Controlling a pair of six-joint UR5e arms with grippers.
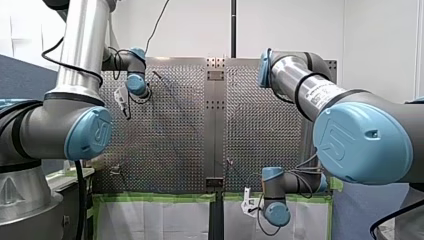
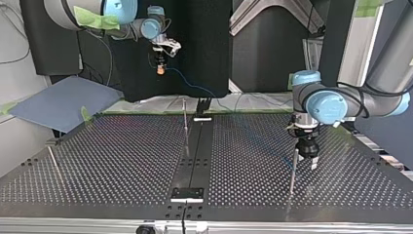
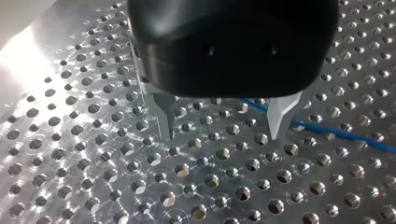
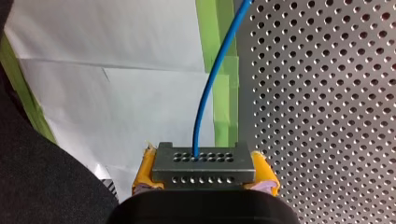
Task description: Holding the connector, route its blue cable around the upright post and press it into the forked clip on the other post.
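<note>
The connector (image 4: 203, 165), a grey block with two rows of small holes, is sitting clamped between the yellow pads (image 4: 144, 170) of my right hand (image 4: 204, 171), which is gripping it from both sides. The blue cable (image 4: 210, 88) is leaving the connector's upper row of holes and curving away ahead of the hand, over the green tape (image 4: 219, 56) toward the perforated counter (image 4: 327, 116). White paper (image 4: 116, 93) is lying under the hand, beside the tape.

In the top view my right hand (image 2: 159, 66) is hanging down past the counter's far edge, at the view's left. From it the cable (image 2: 195, 87) is running up to the counter (image 2: 122, 161) near the middle, just behind a thin upright post (image 2: 185, 119). In the front view the same hand (image 1: 246, 202) is showing past the counter's near edge.

My left hand (image 2: 308, 157) is hovering low over the counter at the top view's right, just beside a second thin post (image 2: 293, 170). I cannot tell which post is carrying the forked clip. In the left wrist view its two metal fingers (image 3: 279, 116) are standing spread apart with nothing between them, and the cable (image 3: 336, 133) is running along the counter just beyond one fingertip.
</note>
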